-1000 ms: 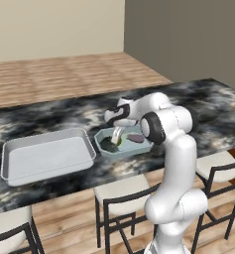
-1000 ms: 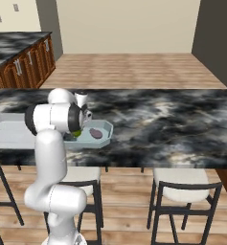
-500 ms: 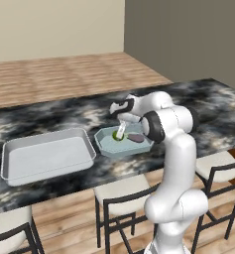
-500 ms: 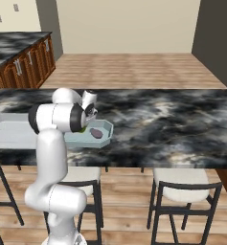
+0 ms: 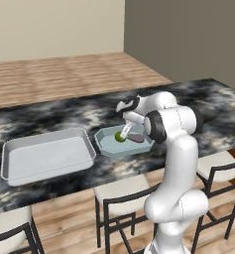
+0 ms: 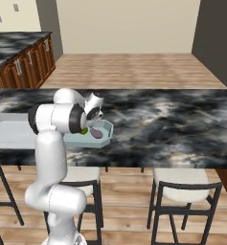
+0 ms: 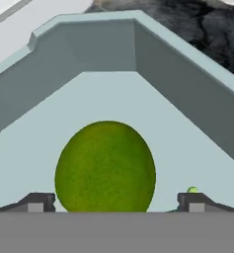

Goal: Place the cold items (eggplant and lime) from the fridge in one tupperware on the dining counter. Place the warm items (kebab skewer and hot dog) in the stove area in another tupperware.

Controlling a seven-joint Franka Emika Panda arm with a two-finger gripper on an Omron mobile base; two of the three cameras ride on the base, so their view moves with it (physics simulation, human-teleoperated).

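On the dining counter point(image 5: 49, 116), the big grey tupperware point(image 5: 44, 156) sits furthest left with nothing visible inside. Just beside it to the right is the small pale-blue tupperware point(image 5: 106, 149), and in it the lime point(image 5: 120, 136) rests on the floor, with the eggplant point(image 5: 137, 138) close by on its right; from the left base view I cannot tell whether the two touch. The gripper point(image 5: 125, 130) hangs right over the lime, fingertips point(image 7: 38, 201) spread wide on either side of it with clear gaps, so nothing is clamped.

The lime looks light, firm and smooth. Being round, it would likely roll or squirt out of a loose pinch, so any hold should cross its widest middle. The eggplant seems a little larger and lumpier, probably soft-skinned but stiff enough. It is best taken across its narrow width, from above.
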